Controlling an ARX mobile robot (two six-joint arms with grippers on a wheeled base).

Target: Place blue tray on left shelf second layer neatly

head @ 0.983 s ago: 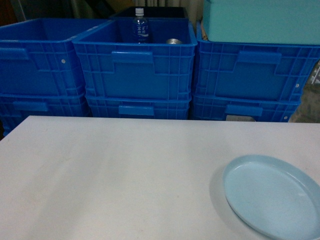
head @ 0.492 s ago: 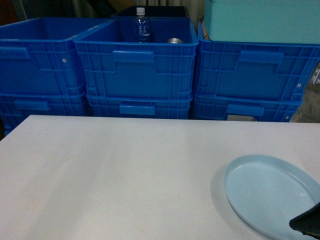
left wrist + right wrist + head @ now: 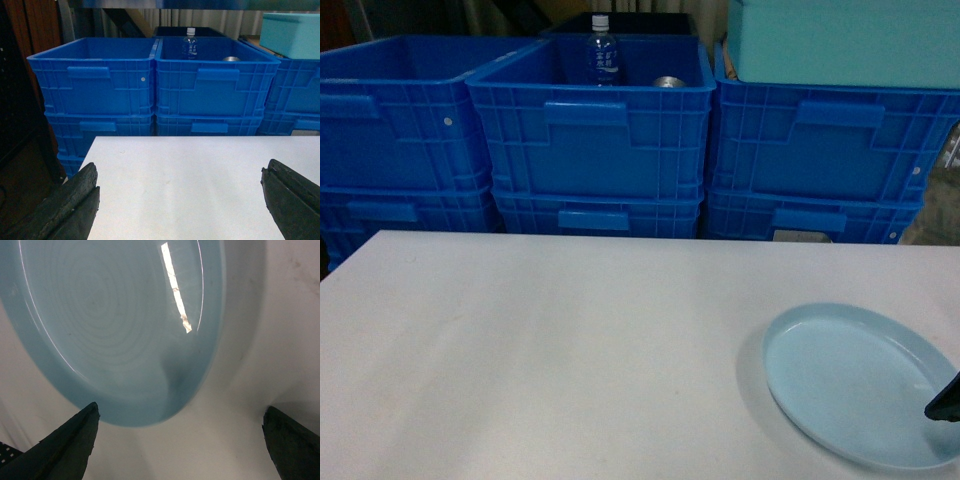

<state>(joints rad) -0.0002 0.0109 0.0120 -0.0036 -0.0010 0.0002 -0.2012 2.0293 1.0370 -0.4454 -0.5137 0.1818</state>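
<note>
Count: 1 blue tray [image 3: 855, 385], 6 dark-blue crates [image 3: 590, 130] in three stacks of two, 1 teal box [image 3: 845, 40], 1 bottle [image 3: 603, 50], 1 can [image 3: 668, 83], 1 white table [image 3: 540, 350].

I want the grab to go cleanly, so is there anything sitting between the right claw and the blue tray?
Nothing visible. In the right wrist view the right claw is open just above the white table, with the blue tray directly ahead and only bare tabletop between them. The shelf is not in view, so that path cannot be judged.
</note>
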